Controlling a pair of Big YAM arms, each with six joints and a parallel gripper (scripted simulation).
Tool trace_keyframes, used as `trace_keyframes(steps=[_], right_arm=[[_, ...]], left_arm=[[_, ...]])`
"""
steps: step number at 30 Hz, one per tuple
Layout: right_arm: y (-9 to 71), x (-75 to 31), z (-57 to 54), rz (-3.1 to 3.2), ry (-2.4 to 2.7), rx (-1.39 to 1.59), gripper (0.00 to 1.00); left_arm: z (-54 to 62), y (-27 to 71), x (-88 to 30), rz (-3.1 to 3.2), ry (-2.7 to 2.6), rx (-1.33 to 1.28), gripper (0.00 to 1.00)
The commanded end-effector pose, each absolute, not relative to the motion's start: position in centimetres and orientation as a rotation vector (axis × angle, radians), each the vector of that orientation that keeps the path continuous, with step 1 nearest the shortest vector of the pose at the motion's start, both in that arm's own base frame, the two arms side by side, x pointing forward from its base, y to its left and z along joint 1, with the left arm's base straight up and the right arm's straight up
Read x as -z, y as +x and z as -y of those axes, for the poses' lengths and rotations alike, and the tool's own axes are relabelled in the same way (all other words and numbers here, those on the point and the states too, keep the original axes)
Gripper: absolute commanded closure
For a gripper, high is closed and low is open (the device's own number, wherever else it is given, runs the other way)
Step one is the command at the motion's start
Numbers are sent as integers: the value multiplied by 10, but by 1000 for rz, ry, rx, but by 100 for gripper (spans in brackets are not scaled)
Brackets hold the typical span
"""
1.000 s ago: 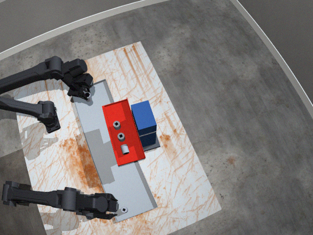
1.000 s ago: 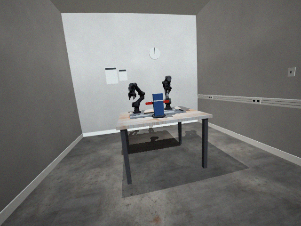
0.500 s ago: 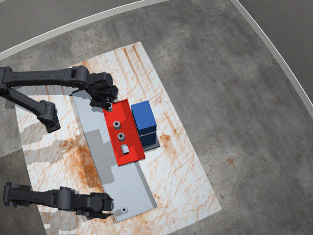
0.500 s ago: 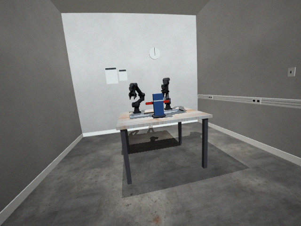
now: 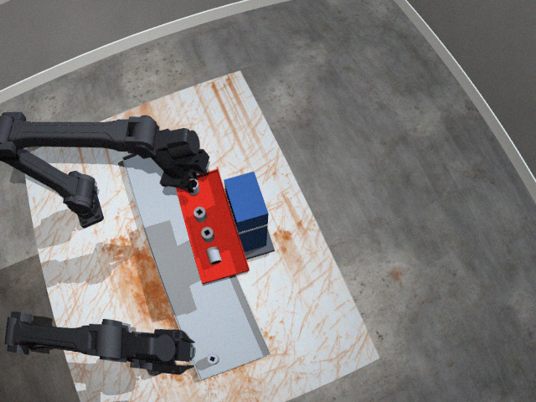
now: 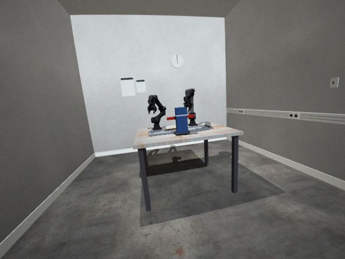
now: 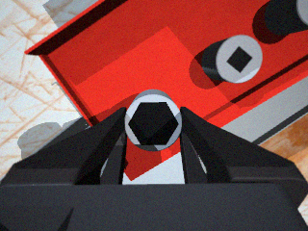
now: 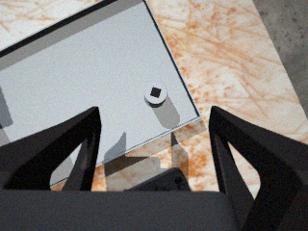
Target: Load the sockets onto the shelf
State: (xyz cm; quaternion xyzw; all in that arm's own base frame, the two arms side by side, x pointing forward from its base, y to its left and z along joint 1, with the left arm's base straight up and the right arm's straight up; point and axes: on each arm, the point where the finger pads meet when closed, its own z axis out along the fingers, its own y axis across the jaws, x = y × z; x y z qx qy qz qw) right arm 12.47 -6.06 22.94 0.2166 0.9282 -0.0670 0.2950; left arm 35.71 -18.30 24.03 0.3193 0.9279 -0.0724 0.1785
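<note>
Left fingers (image 5: 193, 185) grasping upright socket (image 5: 195, 188) (image 7: 153, 97) over shelf (image 5: 231, 255) (image 6: 170, 118) (image 7: 144, 60) end, likely counterweighting tipped socket (image 5: 213, 255) opposite. Right fingers (image 5: 193, 355) (image 6: 151, 111) released, apart from spare.

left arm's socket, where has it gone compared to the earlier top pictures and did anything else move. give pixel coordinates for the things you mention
The grey cylindrical metal socket (image 5: 193, 186) (image 7: 153, 98) in the left end effector (image 5: 193, 183) (image 7: 153, 115) went from above the pale grey tray (image 5: 229, 320) (image 8: 72, 82) to over the near end of the long red shelf (image 5: 216, 203) (image 7: 130, 63), still gripped. The right end effector (image 8: 154, 115) drew back slightly from the tray's lone socket (image 5: 212, 358) (image 8: 155, 94). The shelf's other three sockets stayed put.
</note>
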Motion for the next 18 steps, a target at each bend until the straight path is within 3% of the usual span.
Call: trace_keyframes(steps=[1,18], right_arm=[[125,-255,60,-2431,562,189,35],[126,-245,64,-2448,589,190,35]], left_arm=[[197,367,-276,-2531,864,219,74],[195,370,-247,-2554,880,202,74]])
